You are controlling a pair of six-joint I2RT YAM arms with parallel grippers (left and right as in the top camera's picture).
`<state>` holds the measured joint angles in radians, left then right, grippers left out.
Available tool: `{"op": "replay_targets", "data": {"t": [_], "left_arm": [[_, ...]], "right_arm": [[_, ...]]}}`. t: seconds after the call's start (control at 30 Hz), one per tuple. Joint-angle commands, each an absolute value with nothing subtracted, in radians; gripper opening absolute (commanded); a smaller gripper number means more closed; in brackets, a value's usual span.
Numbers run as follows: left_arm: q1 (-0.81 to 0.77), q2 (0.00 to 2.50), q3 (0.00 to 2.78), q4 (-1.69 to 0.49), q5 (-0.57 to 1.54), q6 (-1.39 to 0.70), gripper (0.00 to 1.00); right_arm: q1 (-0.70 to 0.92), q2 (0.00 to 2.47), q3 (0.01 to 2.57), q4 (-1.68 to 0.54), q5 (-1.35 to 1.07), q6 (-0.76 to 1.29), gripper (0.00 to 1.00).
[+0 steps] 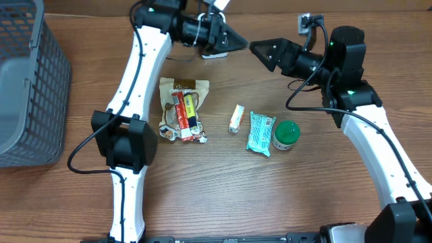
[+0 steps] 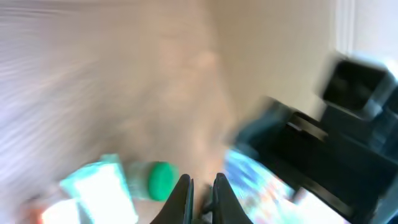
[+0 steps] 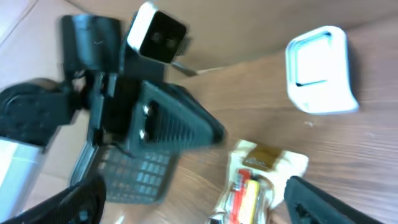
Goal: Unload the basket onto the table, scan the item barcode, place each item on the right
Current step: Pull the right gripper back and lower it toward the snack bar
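**A:** 4 items lie in a near row on the tabletop: snack bag, small tube, teal packet, green pot. None is held.

**B:** Hands?

**A:** The left hand is pinched shut, apparently empty. The right hand is spread wide, empty. Both are far-centre, by the white box, likely the scanner.

**B:** So picking seems next: grasp 1 item, then show its barcode.

Left wrist view is smeared throughout: teal packet and green cap are soft blobs, and the dark shape at right is unreadable.

Overhead:
- Grey basket is cut by the left edge.
- White object is half hidden under my left gripper.
- Print on the snack packets is too small to read.

Right wrist view: fingers of my right gripper run off the bottom edge.
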<state>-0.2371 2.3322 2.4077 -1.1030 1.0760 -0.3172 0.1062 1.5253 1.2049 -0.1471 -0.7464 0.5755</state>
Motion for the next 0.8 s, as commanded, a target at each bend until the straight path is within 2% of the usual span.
{"op": "replay_targets", "data": {"t": [0.0, 0.13, 0.2, 0.5, 0.67, 0.73, 0.77], "left_arm": [[-0.210, 2.332, 2.410, -1.126, 0.730, -0.451, 0.04], [-0.189, 2.322, 2.423, -1.206, 0.538, -0.454, 0.04], [-0.181, 2.317, 2.453, -1.262, 0.435, -0.454, 0.04], [-0.184, 2.315, 2.674, -1.534, 0.049, -0.450, 0.04], [-0.184, 2.315, 2.706, -1.620, -0.033, -0.390, 0.05], [-0.184, 2.315, 2.705, -1.639, -0.033, -0.365, 0.10], [-0.184, 2.315, 2.705, -1.647, -0.033, -0.358, 0.17]], "right_arm": [[0.057, 1.517, 1.224, -0.221, -0.655, 0.541, 0.80], [0.001, 1.517, 1.237, -0.389, -0.552, 0.499, 0.68], [-0.022, 1.517, 1.269, -0.488, -0.511, 0.461, 0.66], [-0.005, 1.517, 1.602, -0.951, -0.193, 0.310, 0.66], [0.036, 1.517, 1.687, -1.048, -0.157, 0.301, 0.67], [0.057, 1.519, 1.686, -1.069, -0.157, 0.301, 0.70], [0.073, 1.525, 1.686, -1.084, -0.157, 0.301, 0.71]]}}
